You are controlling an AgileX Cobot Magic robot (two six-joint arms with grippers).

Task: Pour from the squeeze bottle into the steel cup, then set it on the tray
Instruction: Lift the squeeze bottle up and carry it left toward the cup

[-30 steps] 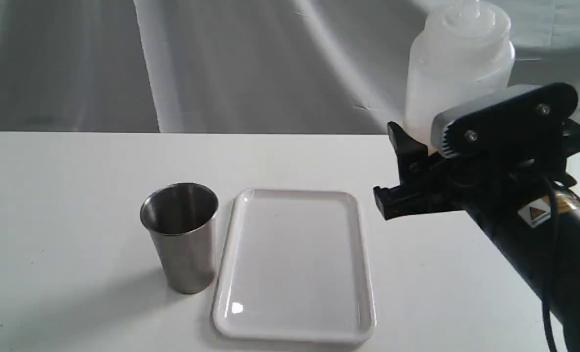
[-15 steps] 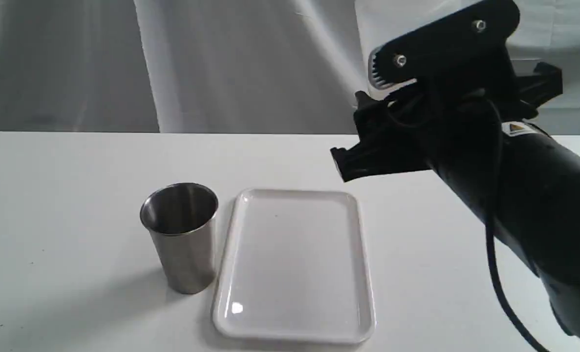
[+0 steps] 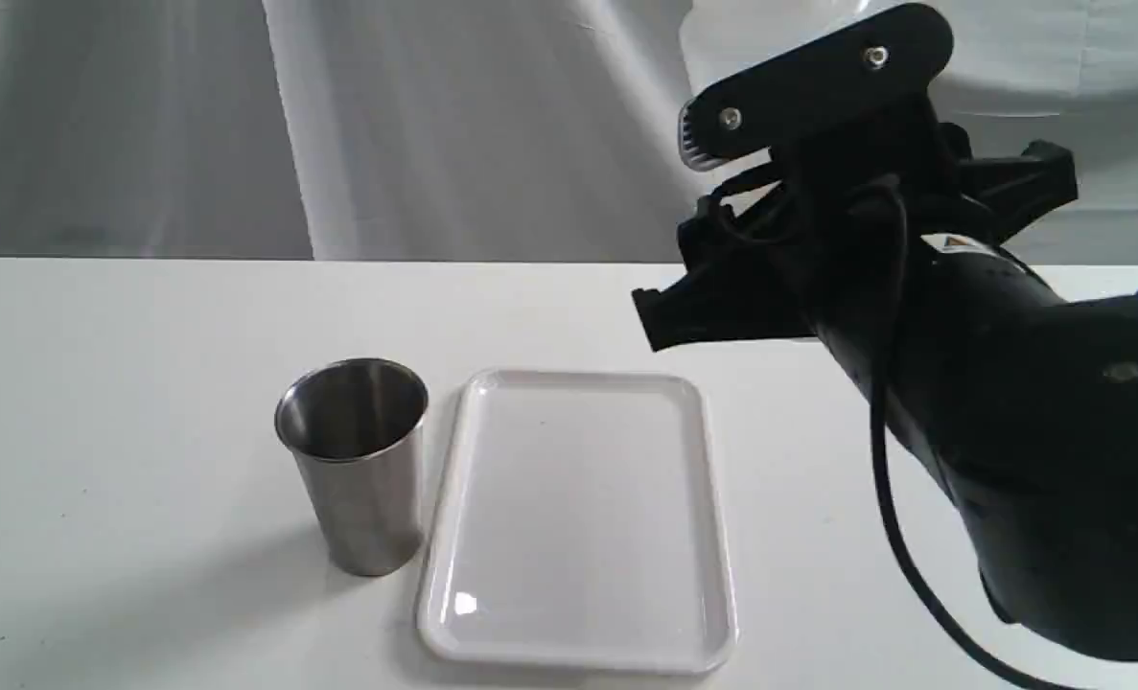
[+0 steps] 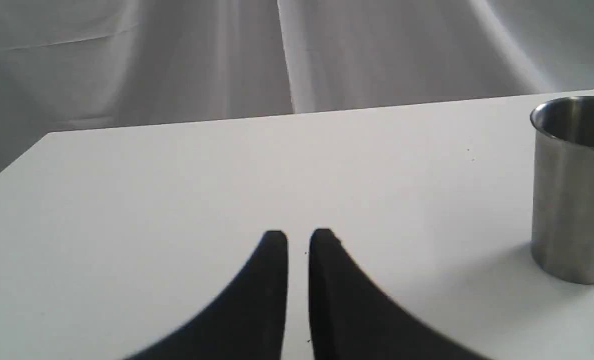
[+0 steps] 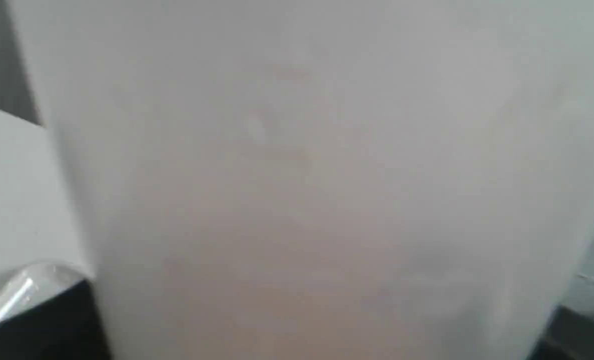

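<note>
Bottle (image 5: 297, 180): carried off the table (image 3: 99, 383), high above and beyond the tray's (image 3: 578, 517) far right corner. In the exterior view only a sliver of it shows over the wrist camera, and the nozzle is out of frame.

Right pincer (image 3: 856, 249): pinching the bottle across its body. One dark finger shows on each side of the whitish wall in the right wrist view.

Handling, my read: thin, soft plastic that gives under pressure and is smooth enough to slip. A faint amber tint sits low, so it is probably part full and fairly light. The mid-body hold suits it, but clamping harder would squirt liquid early.

Cup (image 3: 356, 460): upright, just beside the tray's left long edge. I cannot tell whether they touch. It looks stiff and stable.

Left pincer (image 4: 298, 240): fingers nearly together with a slit between them, holding nothing. It hangs well above the table, on the cup's side away from the tray.
</note>
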